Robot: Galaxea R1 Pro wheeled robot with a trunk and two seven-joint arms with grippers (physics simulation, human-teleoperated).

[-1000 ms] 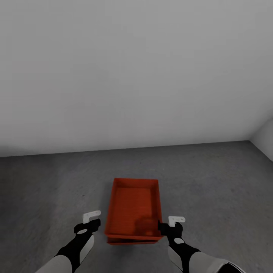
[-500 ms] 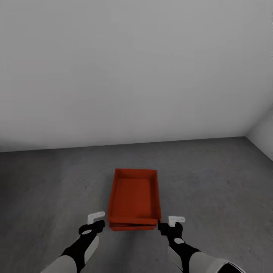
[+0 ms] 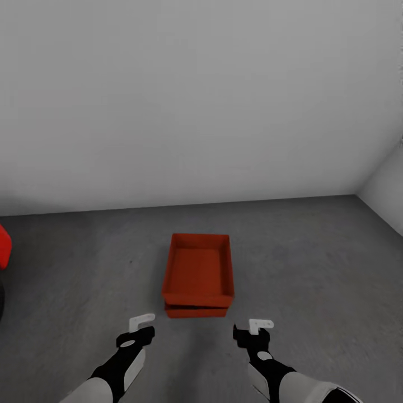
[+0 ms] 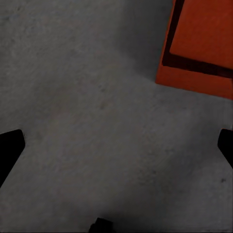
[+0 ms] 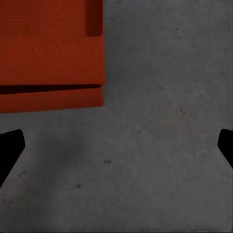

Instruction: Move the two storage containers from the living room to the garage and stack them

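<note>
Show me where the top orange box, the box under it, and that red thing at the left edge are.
top orange box (image 3: pixel 197 271): head view, on its inside bottom.
lower orange box (image 3: pixel 196 311): head view, on its near wall.
red thing (image 3: pixel 3 246): head view, on its visible red surface.

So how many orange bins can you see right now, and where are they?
2. The lower container sits on the grey floor ahead of both grippers, near the white wall; the upper container is stacked directly on it, nearly hiding it.
</note>
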